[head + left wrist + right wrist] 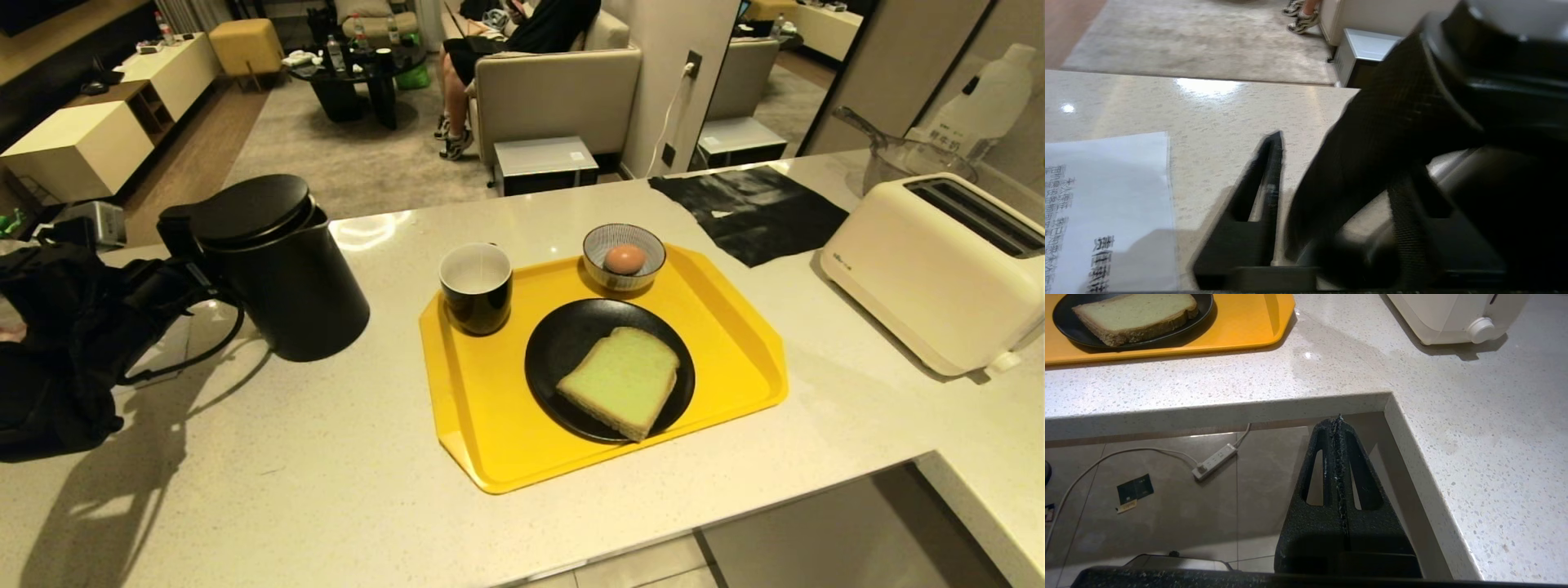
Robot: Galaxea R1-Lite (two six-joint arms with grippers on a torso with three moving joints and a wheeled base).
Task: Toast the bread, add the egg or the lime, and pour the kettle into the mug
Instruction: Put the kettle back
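Toaster (pixel 939 269) cut off at the right edge, kettle (pixel 1392 155) handle blurred and hiding one left end effector (pixel 1331 212) finger, printed sheet (pixel 1106 204) cropped

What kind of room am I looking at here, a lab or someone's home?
Most likely a home, or a mock-up of one: a kitchen counter with a toaster and kettle, opening onto a lounge with a sofa and coffee table.
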